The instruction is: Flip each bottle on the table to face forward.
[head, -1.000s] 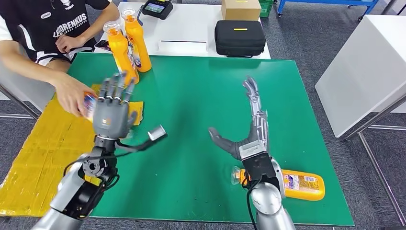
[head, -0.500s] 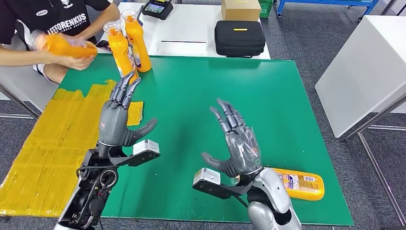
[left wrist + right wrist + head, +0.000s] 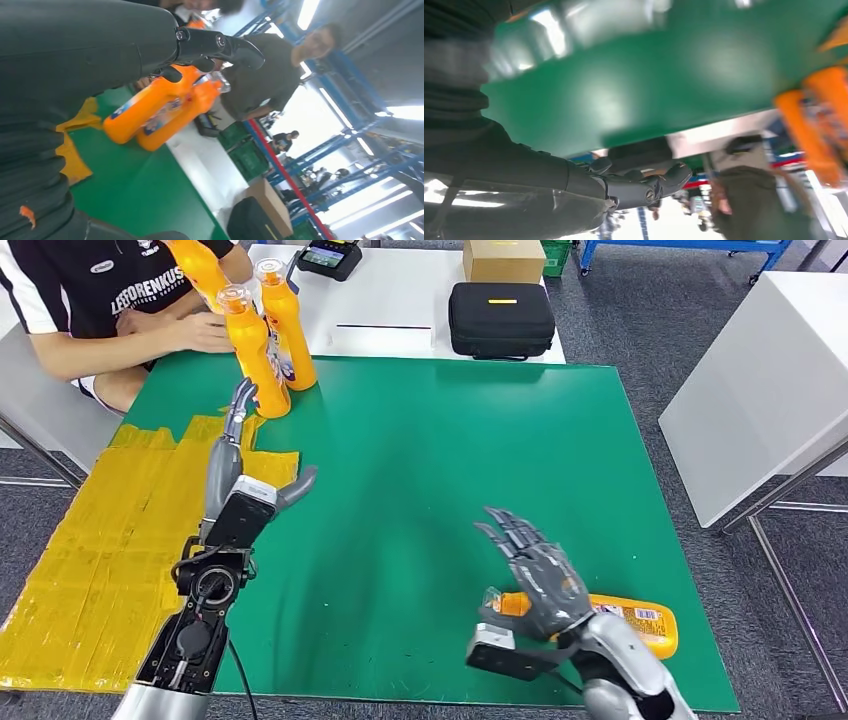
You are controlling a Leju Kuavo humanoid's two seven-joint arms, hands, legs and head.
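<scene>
An orange bottle (image 3: 628,624) lies on its side near the front right edge of the green table mat (image 3: 430,470), its clear cap pointing left. My right hand (image 3: 540,580) hovers over its cap end, open, fingers spread. Two orange bottles (image 3: 258,350) (image 3: 288,326) stand upright at the back left; they also show as bottles (image 3: 160,107) in the left wrist view. My left hand (image 3: 235,465) is raised edge-on near the left side, open, its fingers (image 3: 240,400) close to the nearer standing bottle. A person at the back left holds a third bottle (image 3: 198,260) up.
A yellow sheet (image 3: 100,540) covers the table's left part. Behind the mat, a white table carries a black case (image 3: 500,318), a cardboard box (image 3: 503,258) and a small device (image 3: 328,257). Another white table (image 3: 760,380) stands to the right.
My right hand has dropped toward the front and now sits over the lying bottle. My left hand turned edge-on. The person lifted their bottle higher behind the standing ones.
</scene>
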